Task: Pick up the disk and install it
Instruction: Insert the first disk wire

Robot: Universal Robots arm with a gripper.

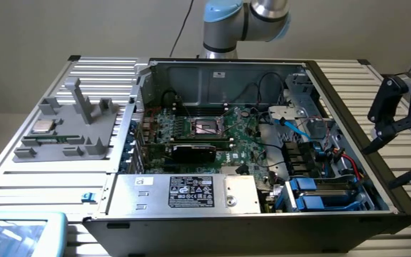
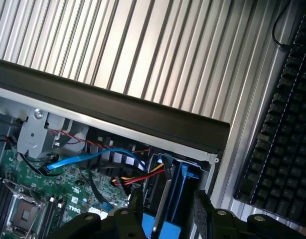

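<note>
I see the ribbed tabletop (image 1: 20, 187) carrying the open computer case (image 1: 220, 80), my pincer (image 1: 391, 163) hanging wide and empty above the case wall (image 1: 358, 134) toward the tabletop's edge on the exterior view's right, and the disk (image 1: 311, 202) in its blue carrier sitting in the drive bay (image 1: 348, 187) just inside that wall.

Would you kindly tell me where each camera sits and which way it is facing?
Exterior view: sits high off the arm, looking down into the open computer case on the slatted table; the arm shows beyond the case, the open end effector at the exterior view's right.
Wrist view: sits on the wrist, looking down past the end effector at the case edge and a keyboard.
Shared: the blue drive trays and the motherboard.
</note>
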